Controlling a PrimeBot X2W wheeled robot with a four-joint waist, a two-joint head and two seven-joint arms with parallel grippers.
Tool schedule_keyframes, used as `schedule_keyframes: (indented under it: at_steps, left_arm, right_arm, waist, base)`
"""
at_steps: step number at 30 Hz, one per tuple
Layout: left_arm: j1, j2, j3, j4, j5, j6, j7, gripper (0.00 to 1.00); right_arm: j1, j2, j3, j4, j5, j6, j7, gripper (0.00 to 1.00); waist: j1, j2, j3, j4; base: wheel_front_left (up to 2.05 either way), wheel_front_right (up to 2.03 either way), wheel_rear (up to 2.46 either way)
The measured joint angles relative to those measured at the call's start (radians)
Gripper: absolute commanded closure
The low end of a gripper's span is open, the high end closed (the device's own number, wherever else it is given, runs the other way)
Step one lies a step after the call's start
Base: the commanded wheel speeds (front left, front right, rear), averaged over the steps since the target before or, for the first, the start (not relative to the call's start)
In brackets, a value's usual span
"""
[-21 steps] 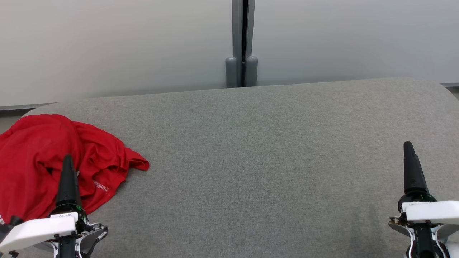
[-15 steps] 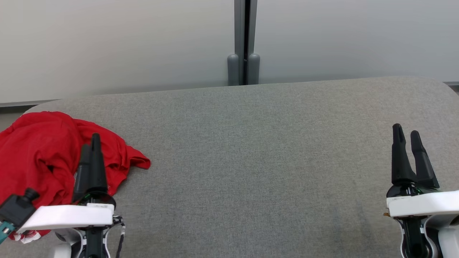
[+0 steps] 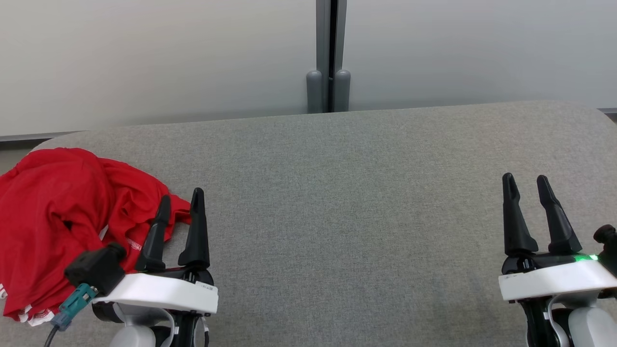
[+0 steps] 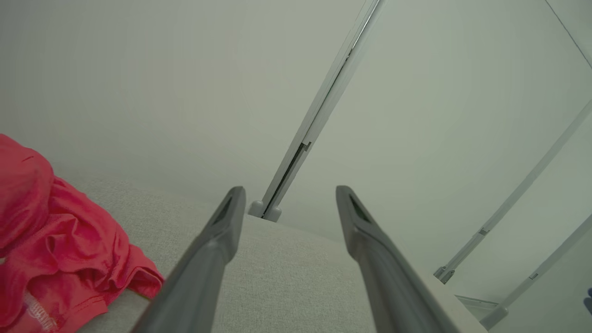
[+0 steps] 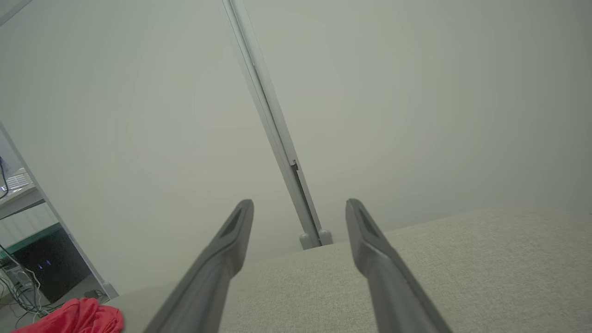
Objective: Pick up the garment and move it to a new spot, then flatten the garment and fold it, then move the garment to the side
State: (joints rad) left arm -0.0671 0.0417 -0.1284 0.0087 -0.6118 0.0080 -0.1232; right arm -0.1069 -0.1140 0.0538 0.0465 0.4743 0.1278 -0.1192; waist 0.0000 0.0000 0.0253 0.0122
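Grey bench [image 3: 337, 193] — red garment [image 3: 53, 212] lies bunched up at its left edge. Left fingers [image 3: 196, 231] & right fingers [image 3: 513, 221] are both wide open, holding nothing. Best plan, prob.: move left fingers over the heap, pinch a thick fold — not a thin hem.

A grey, cloth-covered tabletop [image 3: 347, 202] with rounded far corners stretches wide across the head view. On it, at the left end near the far corner, a red garment [image 3: 53, 212] lies crumpled in a loose heap, white lettering showing along one folded hem.
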Motion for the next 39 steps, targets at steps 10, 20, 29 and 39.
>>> schedule_keyframes:
  at_steps: [10, 20, 29, 39]
  left_arm:
    - [0.002, 0.011, -0.058, 0.028, 0.138, 0.047, -0.023, 0.0]
    - [0.001, 0.04, -0.113, 0.055, 0.243, 0.104, -0.048, 0.0]
    - [-0.006, 0.056, -0.179, 0.085, 0.334, 0.152, -0.068, 0.0]
    - [-0.001, 0.033, -0.163, 0.103, 0.319, 0.125, -0.089, 0.0]
  right_arm:
    - [0.001, 0.0, 0.02, 0.005, -0.118, 0.0, -0.025, 0.0]
    - [0.003, 0.001, 0.047, 0.025, -0.23, 0.0, -0.049, 0.0]
    - [0.004, 0.0, 0.063, 0.041, -0.313, 0.0, -0.069, 0.0]
    - [0.004, 0.029, 0.061, 0.04, -0.272, 0.001, -0.092, 0.0]
  waist:
    - [0.0, 0.0, -0.002, 0.008]
    - [0.0, 0.0001, 0.0, 0.011]
    - [0.0, 0.0, 0.002, 0.013]
    - [0.0, 0.0, 0.005, 0.02]
  base:
    - [0.0, 0.0, 0.0]
    - [0.0, 0.0, 0.0]
    - [0.0, 0.0, 0.0]
    - [0.0, 0.0, 0.0]
